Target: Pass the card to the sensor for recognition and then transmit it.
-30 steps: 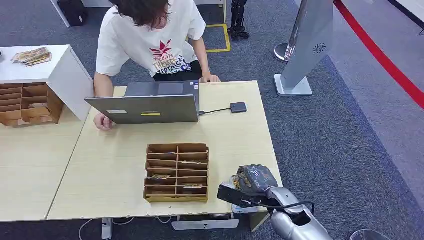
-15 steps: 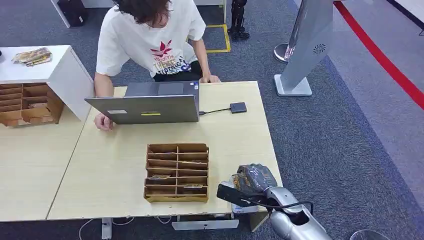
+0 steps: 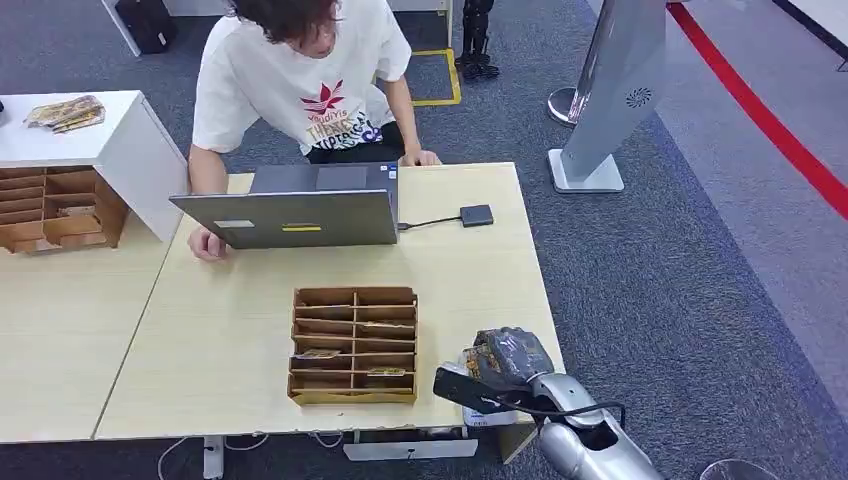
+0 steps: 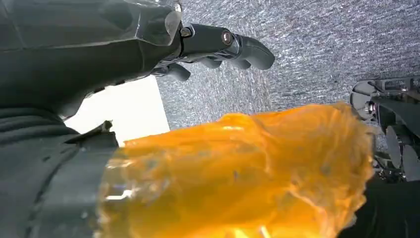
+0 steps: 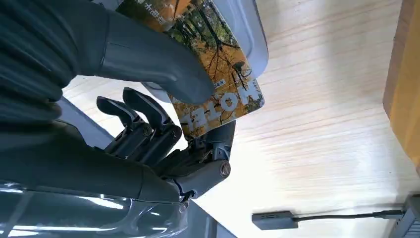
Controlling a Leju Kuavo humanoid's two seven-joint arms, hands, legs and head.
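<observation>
My right hand (image 3: pixel 510 358) hovers at the table's near right corner. It pinches a card (image 5: pixel 218 74) with an autumn-tree picture between thumb (image 5: pixel 148 59) and fingers. The card (image 3: pixel 478 362) is held over a pale grey rounded-edge object (image 5: pixel 247 29), which sits at the table edge (image 3: pixel 485 417). A small dark device (image 3: pixel 477 214) lies at the far right of the table, wired to the laptop (image 3: pixel 300 210); the right wrist view shows this dark device (image 5: pixel 272 219) well away from the card. My left hand (image 4: pixel 213 42) hangs over grey carpet with nothing in it.
A brown compartment organizer (image 3: pixel 354 345) holding a few cards stands mid-table, just left of my right hand. A person (image 3: pixel 300 80) leans over the laptop at the far side, hands on the table. A white cabinet (image 3: pixel 100 140) with another organizer is at the left.
Almost nothing: my right hand with the card has sunk very slightly. The person has stayed in place.
</observation>
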